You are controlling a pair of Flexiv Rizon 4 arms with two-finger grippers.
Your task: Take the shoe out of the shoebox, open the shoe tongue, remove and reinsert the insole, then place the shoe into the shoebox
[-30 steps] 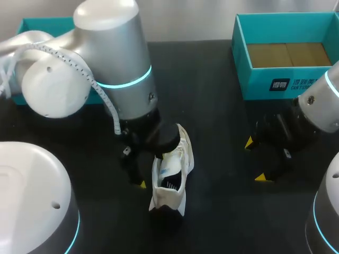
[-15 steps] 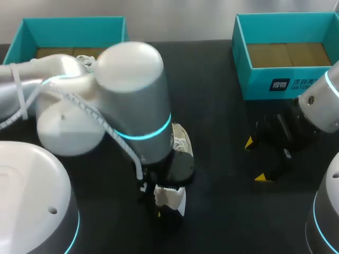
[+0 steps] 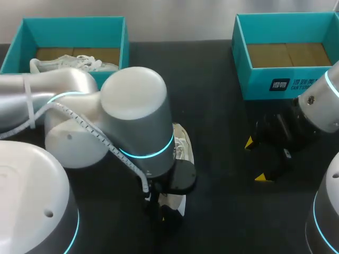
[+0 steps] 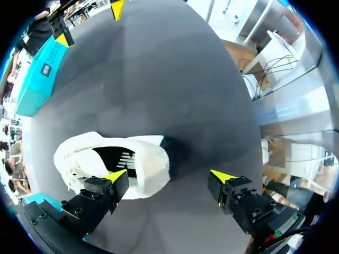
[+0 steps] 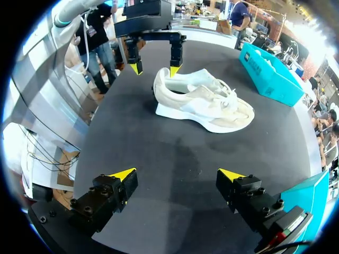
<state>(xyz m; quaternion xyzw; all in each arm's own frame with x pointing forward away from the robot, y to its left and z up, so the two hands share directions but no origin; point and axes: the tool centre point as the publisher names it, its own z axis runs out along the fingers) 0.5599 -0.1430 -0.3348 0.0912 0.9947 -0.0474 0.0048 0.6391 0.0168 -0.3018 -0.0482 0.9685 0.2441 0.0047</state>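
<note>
Shoe: the white shoe [image 5: 201, 100] stood on its sole on the black table [image 5: 175, 148], outside both boxes. Its heel lay at the left jaws, well ahead of the right ones.
Left gripper [image 4: 169, 177]: spread wide and gripping nothing. One yellow tip hung over the shoe's opening at the heel collar; the other was out behind the heel.
Right gripper [image 5: 177, 174]: open and empty, well apart from the shoe, with the near shoebox [image 3: 286, 84] just behind it.
Done: taking the shoe out looked finished.
Left: the dark insole [image 4: 114, 159] seemed to lie inside, so pulling it, refitting it and boxing the shoe likely remained.
Hidden: in the head view the left arm covered most of the shoe. Whether the tip touched the collar, and how far the tongue was open, could not be told.
</note>
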